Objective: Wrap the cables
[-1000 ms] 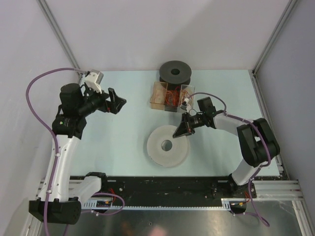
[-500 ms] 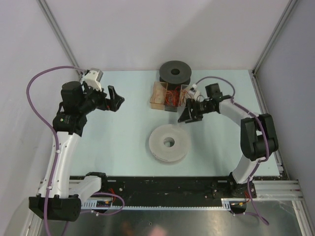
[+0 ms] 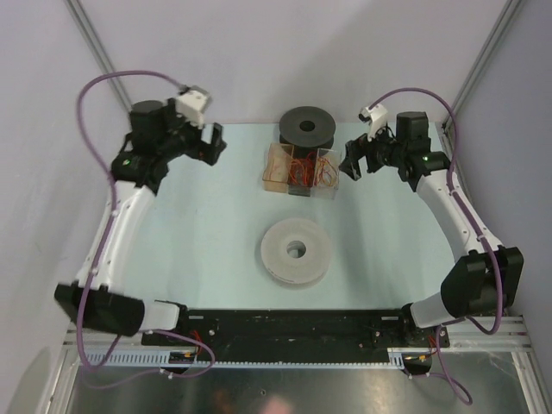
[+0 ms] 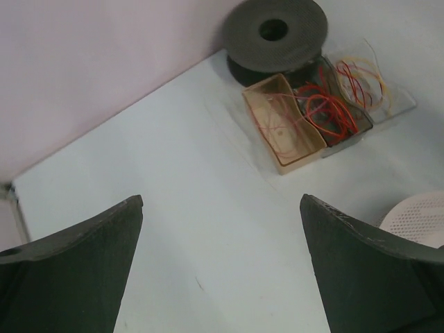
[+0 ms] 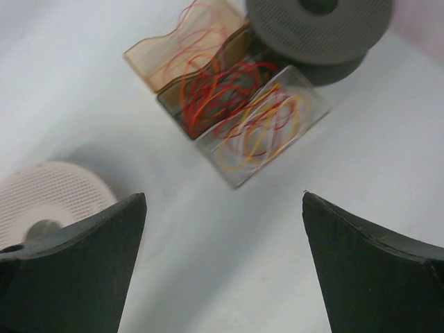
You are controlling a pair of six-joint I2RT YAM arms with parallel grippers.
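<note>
OK, both jaws released and empty: I see left gripper (image 3: pixel 212 143) upper left, right gripper (image 3: pixel 352 162) upper right. Cables (image 3: pixel 304 169) lie coiled in the tray (image 3: pixel 272 178) at upper centre, just below the black spool (image 3: pixel 307 126); neither gripper touches them.

Open table (image 3: pixel 198 224) separates white spool (image 3: pixel 296 251) from tray (image 3: pixel 297 170), dark spool (image 3: pixel 308 127) just behind.

The left arm (image 3: pixel 121 224) and the right arm (image 3: pixel 457 211) are white tubes with chunky black joints. A purple hose (image 3: pixel 95 112) loops off each. Each wrist has a little white box (image 3: pixel 193 98) and a green light (image 3: pixel 127 160). The left claw (image 3: pixel 216 144) and right claw (image 3: pixel 348 161) have dark curved fingers (image 4: pixel 69 270).
</note>
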